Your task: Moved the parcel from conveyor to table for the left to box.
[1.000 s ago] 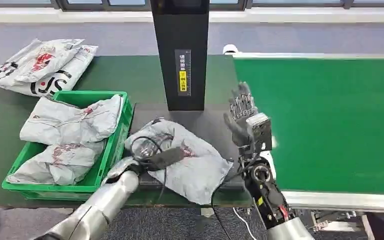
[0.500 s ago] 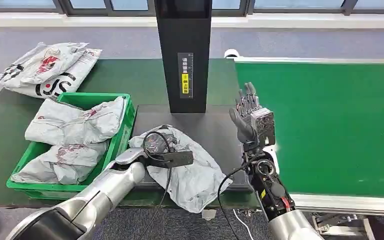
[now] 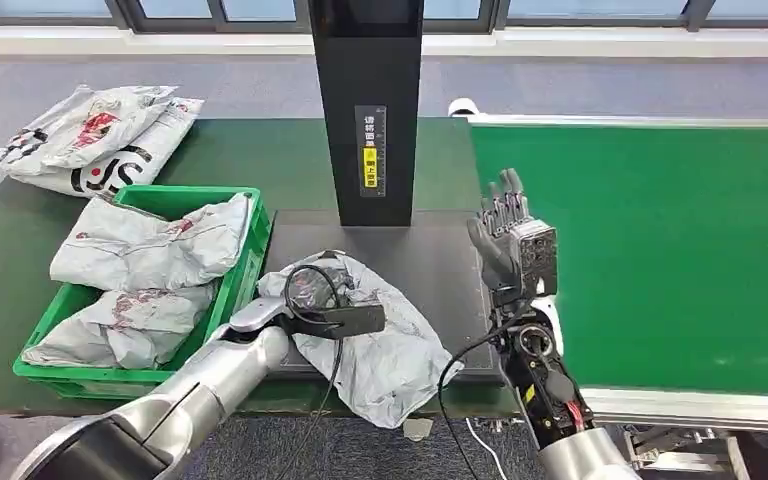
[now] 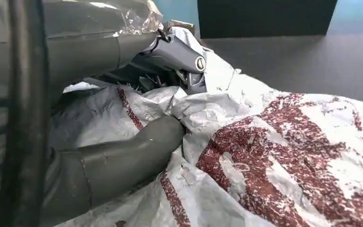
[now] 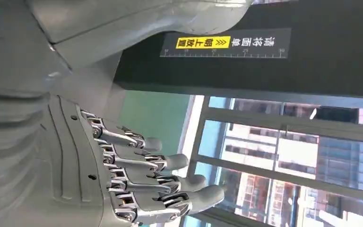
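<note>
A crumpled grey parcel (image 3: 390,350) with red print lies on the black plate (image 3: 440,260) in front of the black post. My left hand (image 3: 345,318) rests on its far-left part. In the left wrist view the thumb (image 4: 123,158) and the fingers (image 4: 179,52) pinch a raised fold of the parcel (image 4: 288,156) between them. My right hand (image 3: 510,240) is held upright above the plate's right edge, beside the conveyor belt (image 3: 660,250). Its fingers (image 5: 170,179) are stretched out and apart, with nothing in them.
A green crate (image 3: 248,262) holding grey parcels stands left of the plate. More parcels (image 3: 90,135) lie in a pile on the table at the back left. The black post (image 3: 365,100) rises just behind the plate.
The camera shifted slightly after the earliest frame. My right hand has drifted a little to the right, toward the belt. My left hand stays on the parcel, which has hardly moved.
</note>
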Motion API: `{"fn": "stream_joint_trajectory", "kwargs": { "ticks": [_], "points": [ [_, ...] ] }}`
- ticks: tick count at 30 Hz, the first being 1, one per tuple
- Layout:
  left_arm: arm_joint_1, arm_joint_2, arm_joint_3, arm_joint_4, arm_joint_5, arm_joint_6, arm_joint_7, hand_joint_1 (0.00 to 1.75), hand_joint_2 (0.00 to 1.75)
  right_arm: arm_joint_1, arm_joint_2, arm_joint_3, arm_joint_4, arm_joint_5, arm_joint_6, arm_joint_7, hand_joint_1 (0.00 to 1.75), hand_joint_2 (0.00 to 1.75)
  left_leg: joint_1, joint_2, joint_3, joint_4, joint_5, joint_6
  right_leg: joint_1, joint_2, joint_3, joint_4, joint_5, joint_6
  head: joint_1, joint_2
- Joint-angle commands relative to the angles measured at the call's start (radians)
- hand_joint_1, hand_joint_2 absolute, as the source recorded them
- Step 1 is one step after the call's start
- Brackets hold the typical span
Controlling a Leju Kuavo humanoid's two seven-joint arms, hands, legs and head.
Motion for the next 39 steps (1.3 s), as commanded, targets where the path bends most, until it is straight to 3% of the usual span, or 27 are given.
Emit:
{"fn": "stream_joint_trajectory", "kwargs": {
  "ticks": [1, 7, 10, 27, 31, 33, 36, 39],
  "points": [
    [-0.031, -0.023, 0.181, -0.118, 0.118, 0.312, -0.118, 1.75, 1.75, 0.053, -0.008, -0.067, -0.075, 0.013, -0.037, 0.004, 0.00, 1.75, 0.001, 0.000, -0.010, 0.000, 0.003, 0.000, 0.001, -0.002, -0.009, -0.001, 0.003, 0.000, 0.000, 0.000],
    [-0.100, 0.046, 0.217, -0.455, -0.032, 0.457, 0.021, 1.75, 1.75, 0.023, 0.009, -0.029, -0.024, -0.013, -0.059, -0.045, 0.00, 1.75, 0.002, 0.001, -0.019, 0.003, 0.005, -0.001, 0.002, 0.000, -0.020, 0.002, 0.006, -0.001, 0.000, 0.000],
    [-0.089, 0.068, 0.229, -0.503, -0.125, 0.495, 0.051, 1.75, 1.75, 0.016, 0.018, -0.016, -0.027, -0.016, -0.069, -0.043, 0.00, 1.75, 0.001, 0.004, -0.023, 0.003, 0.006, -0.002, 0.001, 0.004, -0.026, 0.003, 0.008, -0.001, 0.000, 0.000],
    [0.000, 0.100, 0.308, -0.460, -0.275, 0.651, 0.100, 1.75, 1.75, 0.028, -0.012, 0.011, 0.009, -0.042, -0.080, -0.069, 0.00, 1.75, 0.000, 0.005, -0.022, -0.002, 0.006, -0.002, 0.001, 0.006, -0.025, -0.001, 0.008, -0.002, 0.000, 0.000],
    [-0.029, 0.147, 0.367, -0.383, -0.497, 0.597, 0.338, 1.75, 1.75, 0.008, 0.000, 0.014, -0.004, -0.043, -0.099, -0.043, 0.00, 1.75, 0.001, 0.006, -0.022, -0.001, 0.006, -0.002, 0.001, 0.007, -0.026, 0.000, 0.008, -0.002, 0.000, 0.000],
    [-0.063, 0.152, 0.401, -0.308, -0.515, 0.608, 0.330, 1.75, 1.75, -0.006, 0.003, 0.014, -0.004, -0.039, -0.104, -0.026, 0.00, 1.75, 0.000, 0.006, -0.023, 0.000, 0.006, -0.002, 0.001, 0.006, -0.027, 0.001, 0.008, -0.002, 0.000, 0.000],
    [-0.086, 0.185, 0.456, -0.222, -0.565, 0.551, 0.457, 1.75, 1.75, -0.011, 0.000, 0.010, 0.008, -0.033, -0.113, -0.017, 0.00, 1.75, 0.001, 0.006, -0.025, 0.001, 0.007, -0.003, 0.002, 0.007, -0.029, 0.002, 0.008, -0.002, 0.000, 0.000],
    [-0.037, 0.261, 0.552, -0.175, -0.598, 0.581, 0.518, 1.75, 1.75, 0.076, -0.022, 0.008, -0.034, -0.028, -0.101, -0.026, 0.00, 1.75, 0.001, 0.009, -0.023, -0.001, 0.007, -0.003, 0.002, 0.008, -0.028, 0.001, 0.009, -0.002, 0.000, 0.000]
  ]
}}
